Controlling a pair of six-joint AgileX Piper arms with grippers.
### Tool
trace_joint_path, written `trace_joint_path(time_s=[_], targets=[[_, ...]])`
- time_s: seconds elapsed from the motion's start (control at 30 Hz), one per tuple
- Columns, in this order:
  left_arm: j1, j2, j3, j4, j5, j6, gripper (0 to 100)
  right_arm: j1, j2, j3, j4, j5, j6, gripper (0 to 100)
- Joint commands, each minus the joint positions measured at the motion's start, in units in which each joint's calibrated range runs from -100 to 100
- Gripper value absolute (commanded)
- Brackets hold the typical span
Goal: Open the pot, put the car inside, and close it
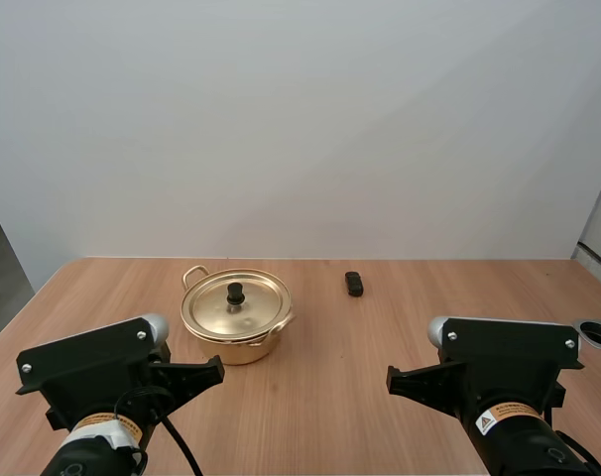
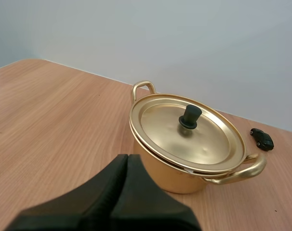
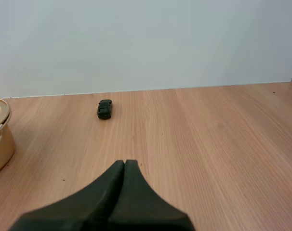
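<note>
The table [image 1: 380,347] runs as bare wood from the near edge, where our two arms sit, out to the far edge against a plain wall. Its left and right edges both show in the high view, and wide stretches of open wood lie along each. The pot [image 1: 235,322] stands left of the table's middle, closer to the far edge than to the near one. Its lid [image 1: 236,302] is seated on the rim, with the black knob [image 1: 235,293] upright at the lid's centre. Its two loop handles [image 2: 144,87] stick out on opposite sides, one toward the far edge and one toward the near right. The car [image 1: 353,284], small and dark, lies flat on the wood to the right of the pot. It sits a little nearer the far edge than the pot does, with a bare strip between the two. From the car, open wood runs on to the right edge and back to the near edge. Our left fingers [image 2: 114,183] are clenched together into one dark wedge, grasping nothing. They sit short of the pot on its near side, with the tip aimed at the pot's wall below the lid. Our right fingers [image 3: 114,187] are likewise clenched on nothing, over bare wood. The car lies well beyond their tip toward the far edge, offset to the pot's side.
</note>
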Motion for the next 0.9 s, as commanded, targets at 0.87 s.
trace_joint_path(time_s=[0.87], targets=[[0.01, 0.00, 0.00, 5.02, -10.05, 7.43, 0, 0.03, 0.00, 0.00, -1.75, 0.04, 0.01, 0]])
